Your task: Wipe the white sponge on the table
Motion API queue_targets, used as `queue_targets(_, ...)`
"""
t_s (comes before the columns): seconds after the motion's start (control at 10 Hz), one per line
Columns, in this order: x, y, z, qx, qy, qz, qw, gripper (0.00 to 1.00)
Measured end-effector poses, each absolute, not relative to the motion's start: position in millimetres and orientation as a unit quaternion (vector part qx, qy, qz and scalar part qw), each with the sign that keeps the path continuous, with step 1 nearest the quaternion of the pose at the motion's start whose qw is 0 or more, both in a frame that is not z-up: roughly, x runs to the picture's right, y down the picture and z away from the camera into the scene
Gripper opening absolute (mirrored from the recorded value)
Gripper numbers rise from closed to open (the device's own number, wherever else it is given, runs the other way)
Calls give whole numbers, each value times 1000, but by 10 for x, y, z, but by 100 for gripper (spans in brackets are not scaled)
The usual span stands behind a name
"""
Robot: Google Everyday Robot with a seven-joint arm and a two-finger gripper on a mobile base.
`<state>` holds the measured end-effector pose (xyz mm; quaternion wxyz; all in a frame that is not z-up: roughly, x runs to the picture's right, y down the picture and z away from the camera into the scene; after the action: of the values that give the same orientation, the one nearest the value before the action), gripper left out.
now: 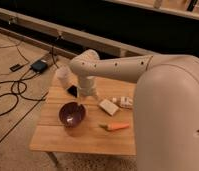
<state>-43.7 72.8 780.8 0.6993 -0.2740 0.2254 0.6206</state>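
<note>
The white sponge lies flat on the light wooden table, right of the middle. My gripper hangs from the big white arm, above the table between the purple bowl and the sponge, a short way left of the sponge. It is just over the bowl's far right rim. I see nothing held in it.
A white packet with reddish print lies just right of the sponge. A carrot lies in front of the sponge. An upright white cup and a small black object stand at the table's back left. Cables and a box lie on the floor to the left.
</note>
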Motion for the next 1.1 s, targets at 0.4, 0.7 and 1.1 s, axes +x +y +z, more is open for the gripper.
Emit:
queue_targets(0.4,-71,665,8219,-260,218,636,693,65)
queue_targets(0.7,66,820,8463,-266,229,635,688,65)
queue_targets(1.1,194,997,8738,-276,249,638,674,65)
